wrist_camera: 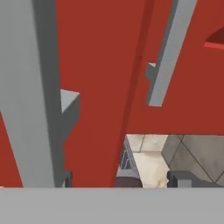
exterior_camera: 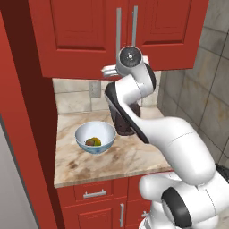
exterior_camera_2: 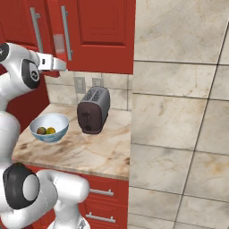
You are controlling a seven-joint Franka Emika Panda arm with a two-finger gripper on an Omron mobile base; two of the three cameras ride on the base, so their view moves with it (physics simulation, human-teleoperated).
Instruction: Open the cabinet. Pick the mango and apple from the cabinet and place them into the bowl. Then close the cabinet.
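Observation:
Of the two panelled doors of the red cabinet (exterior_camera: 80, 36) (exterior_camera_2: 98, 31), the left stands slightly open and the right is shut, their two long silver handles (exterior_camera: 118, 27) (exterior_camera_2: 66, 33) side by side at the seam. My gripper (exterior_camera: 106, 69) (exterior_camera_2: 60, 67) is raised to the doors' lower edge, just below the handles. In the hand view its tips (wrist_camera: 122, 179) stand apart, open, with only the door seam between them. One handle (wrist_camera: 26, 87) passes close on the left, outside the jaws. The pale blue bowl (exterior_camera: 82, 134) (exterior_camera_2: 49, 135) on the counter holds the mango (exterior_camera: 97, 142) (exterior_camera_2: 51, 130) and the apple (exterior_camera: 89, 142) (exterior_camera_2: 41, 130).
A dark toaster (exterior_camera_2: 94, 109) stands on the marble counter (exterior_camera: 116, 161) right of the bowl, under my hand. A tiled wall (exterior_camera_2: 179, 112) closes the right side and a tall red panel (exterior_camera: 22, 134) the left. Lower red drawers (exterior_camera: 94, 193) sit below the counter edge.

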